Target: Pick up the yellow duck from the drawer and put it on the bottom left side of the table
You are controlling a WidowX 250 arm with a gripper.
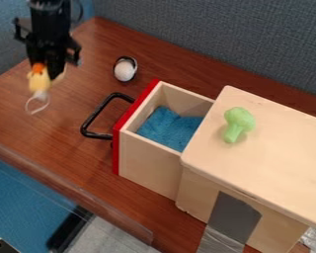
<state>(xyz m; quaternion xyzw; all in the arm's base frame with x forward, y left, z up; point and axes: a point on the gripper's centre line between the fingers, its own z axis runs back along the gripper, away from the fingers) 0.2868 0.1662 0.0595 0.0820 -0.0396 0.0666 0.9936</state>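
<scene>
The desk [28, 128] bears a wooden cabinet [273, 153], then its open drawer [150, 165]; upper left, the lone black arm [50, 24] has its fingers [56, 66] closed around the yellow duck [39, 82]. It lies at and below them, long axis near upright, orange part up, pale loop [37, 105] down, probably ready for lowering
</scene>
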